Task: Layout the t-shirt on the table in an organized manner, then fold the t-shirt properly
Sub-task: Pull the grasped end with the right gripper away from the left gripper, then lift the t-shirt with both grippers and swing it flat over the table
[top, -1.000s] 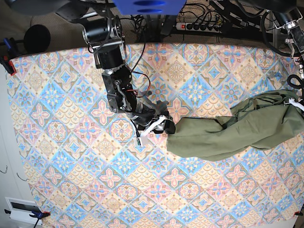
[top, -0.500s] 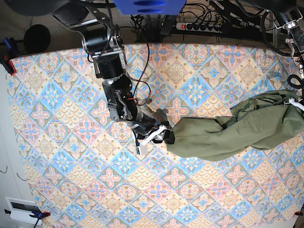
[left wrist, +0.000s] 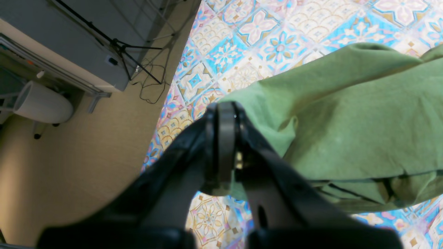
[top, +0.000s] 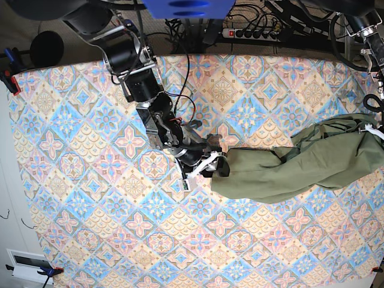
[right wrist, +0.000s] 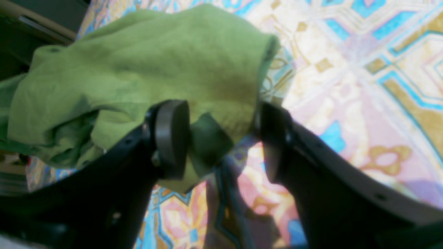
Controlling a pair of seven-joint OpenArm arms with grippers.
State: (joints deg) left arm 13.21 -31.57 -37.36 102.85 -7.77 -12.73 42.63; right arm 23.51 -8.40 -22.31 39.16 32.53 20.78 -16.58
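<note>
The olive-green t-shirt (top: 288,165) lies bunched in a long strip on the right half of the table (top: 90,198). Its right end rises toward the table's right edge, where my left gripper (top: 376,130) holds it. In the left wrist view that gripper (left wrist: 223,116) is shut, its pads pressed together on a fold of the t-shirt (left wrist: 346,121). My right gripper (top: 215,163) is at the shirt's left end. It is open (right wrist: 221,138), with a corner of the t-shirt (right wrist: 155,62) lying between its fingers (right wrist: 171,138) just above the table (right wrist: 363,69).
A power strip (top: 252,33) and cables lie behind the table's far edge. Clamps (top: 9,78) grip the cloth at the left edge. Beyond the table's right edge are bare floor, a stand (left wrist: 138,58) and a white cylinder (left wrist: 41,103).
The right arm has swung right and a little down, bringing its open gripper onto the shirt's left end. The left gripper and the shirt's right end have stayed put.
</note>
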